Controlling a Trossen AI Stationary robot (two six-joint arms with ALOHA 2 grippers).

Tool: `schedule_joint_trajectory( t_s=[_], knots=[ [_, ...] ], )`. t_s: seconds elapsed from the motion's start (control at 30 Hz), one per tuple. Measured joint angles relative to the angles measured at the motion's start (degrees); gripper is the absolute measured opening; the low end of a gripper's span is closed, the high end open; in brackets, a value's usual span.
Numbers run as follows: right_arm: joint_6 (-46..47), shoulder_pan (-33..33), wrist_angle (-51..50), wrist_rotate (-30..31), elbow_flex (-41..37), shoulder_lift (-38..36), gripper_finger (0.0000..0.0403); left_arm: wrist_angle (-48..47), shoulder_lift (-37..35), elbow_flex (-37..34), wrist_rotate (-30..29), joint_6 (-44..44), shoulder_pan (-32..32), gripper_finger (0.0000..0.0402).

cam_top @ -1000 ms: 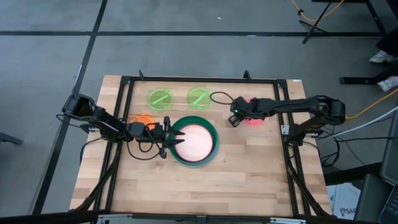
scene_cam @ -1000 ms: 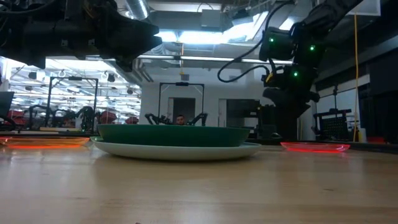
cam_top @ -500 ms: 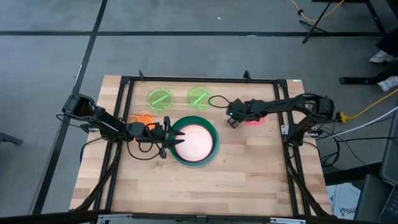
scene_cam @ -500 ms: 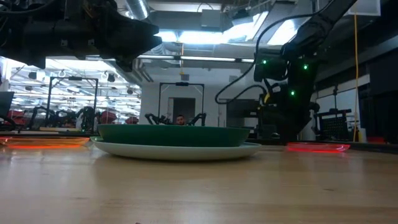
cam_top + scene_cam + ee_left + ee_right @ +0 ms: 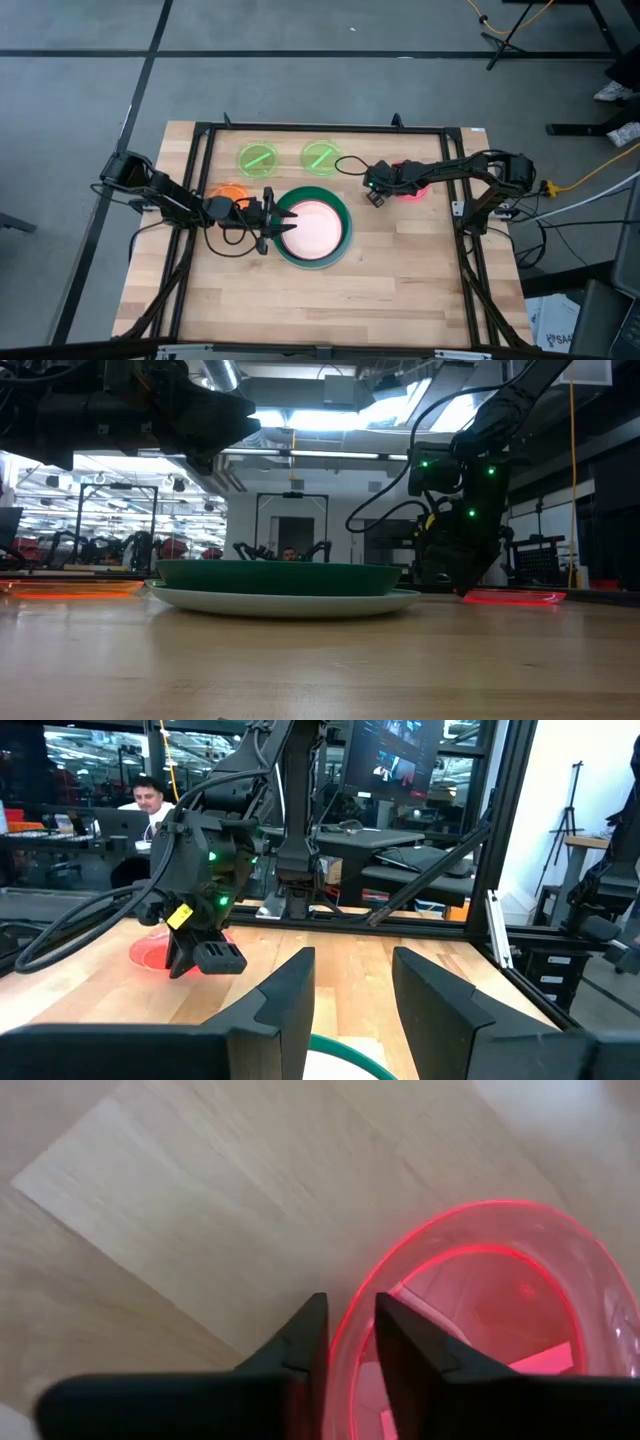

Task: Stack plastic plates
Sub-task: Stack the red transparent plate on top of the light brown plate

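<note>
The right gripper (image 5: 348, 1342), fingers parted astride the left rim of the translucent pink plate (image 5: 480, 1320) at the table's far right, is the farther arm; the left gripper (image 5: 268, 222) waits released by the stack (image 5: 340, 245).

Evenly, brightly lit from overhead; ceiling glare behind silhouetted arms at table level. Glowing edges on translucent pink round plastic plate (image 5: 480, 1320); blurred dark fingers (image 5: 305, 1345) close up.
</note>
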Motion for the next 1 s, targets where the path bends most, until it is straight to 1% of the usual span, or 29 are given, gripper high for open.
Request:
schedule_joint_trajectory(
  t_s=[0.13, 0.2, 0.43, 0.6, 0.73, 1.0],
  knots=[
    [-0.8, 0.0, -0.5, 0.0, 0.0, 0.0, 0.0018, 0.0, 0.0, 0.0, 0.0, 0.0, 0.0, 0.013],
    [-2.0, 0.0, -0.5, -0.1, 0.0, 0.0, 0.0005, 0.0, 0.0, 0.0, 0.0, 0.0, 0.0, 0.013],
    [-6.0, 0.1, -0.5, -2.1, 0.0, 0.0, 0.0001, 0.0, 0.0, 0.0, 0.0, 0.0, 0.0, 0.013],
    [-6.6, 0.1, -0.3, -3.9, 0.0, -0.3, 0.0001, 0.0, 0.0, 0.0, 0.0, 0.0, 0.0, 0.013],
    [-7.6, 1.8, -0.3, -3.9, 0.0, -1.5, 0.0001, -0.1, 0.0, 0.0, 0.0, 0.0, 0.0, 0.013],
    [-7.7, 7.4, 0.2, -4.9, 0.9, -3.3, 0.0001, -0.1, 0.0, 0.0, 0.0, 0.0, 0.0, 0.013]
  ],
)
